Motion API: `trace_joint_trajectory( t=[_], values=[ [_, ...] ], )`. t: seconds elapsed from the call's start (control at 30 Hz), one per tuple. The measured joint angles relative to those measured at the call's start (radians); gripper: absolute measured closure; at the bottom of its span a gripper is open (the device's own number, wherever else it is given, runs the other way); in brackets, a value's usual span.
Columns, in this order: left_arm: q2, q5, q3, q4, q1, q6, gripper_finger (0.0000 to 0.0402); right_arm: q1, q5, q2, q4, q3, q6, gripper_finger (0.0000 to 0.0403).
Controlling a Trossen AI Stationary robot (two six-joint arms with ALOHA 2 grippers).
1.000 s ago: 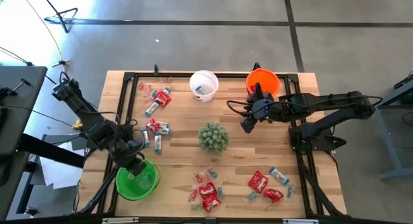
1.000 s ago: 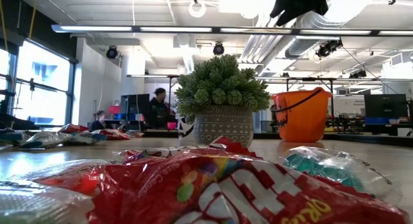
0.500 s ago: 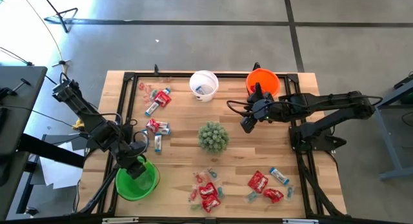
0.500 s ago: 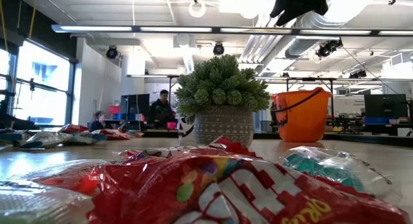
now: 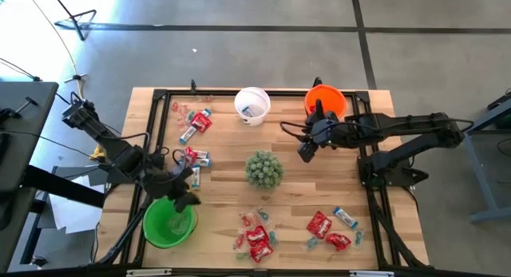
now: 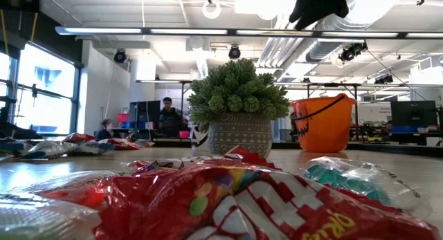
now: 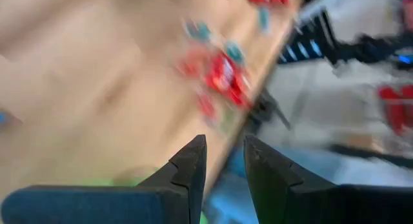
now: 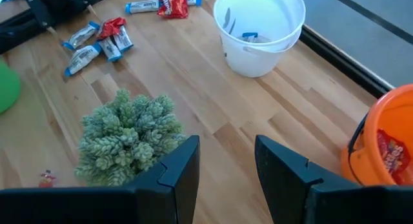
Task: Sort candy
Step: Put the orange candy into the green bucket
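Observation:
Candy lies in groups on the wooden table: red packets and blue-white pieces at the far left (image 5: 196, 121), mid left (image 5: 194, 157), near centre (image 5: 257, 239) and near right (image 5: 327, 227). My left gripper (image 5: 190, 199) hovers over the far right rim of the green bucket (image 5: 164, 225). Its fingers (image 7: 224, 141) stand apart with nothing between them. My right gripper (image 5: 304, 157) hangs open and empty (image 8: 227, 141) between the plant (image 5: 263, 169) and the orange bucket (image 5: 326, 100). The orange bucket holds a red packet (image 8: 387, 150), and the white bucket (image 8: 258, 30) holds a blue-white piece (image 8: 250, 37).
A potted green spiky plant (image 8: 129, 137) stands mid-table. The white bucket (image 5: 252, 105) and the orange bucket stand at the far edge. A black frame (image 5: 369, 189) runs along the table's sides. In the low view a red packet (image 6: 228, 198) fills the foreground. People show far off in the room.
My left gripper has swung from over the middle of the green bucket toward the table's right, to the bucket's rim, and has turned at the wrist. My right arm has kept still.

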Motion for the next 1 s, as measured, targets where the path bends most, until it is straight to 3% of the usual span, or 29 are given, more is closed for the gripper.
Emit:
trace_joint_trajectory(
  t=[0.27,0.5,0.8,1.0],
  values=[
    [-0.003,-0.211,0.000,-0.169,0.211,0.210,0.0312,-0.027,-0.043,0.000,-0.029,0.000,-0.013,0.0258],
    [-0.004,-0.257,0.000,-0.198,0.468,0.439,0.0312,-0.029,-0.048,0.000,-0.119,0.000,-0.005,0.0258],
    [0.000,-0.183,0.000,-0.190,0.863,0.692,0.0312,-0.064,-0.048,0.000,-0.193,0.000,-0.005,0.0258],
    [0.085,-0.007,0.000,-0.139,1.103,1.022,0.0312,-0.153,-0.048,0.000,-0.187,0.000,-0.005,0.0258]
  ],
)
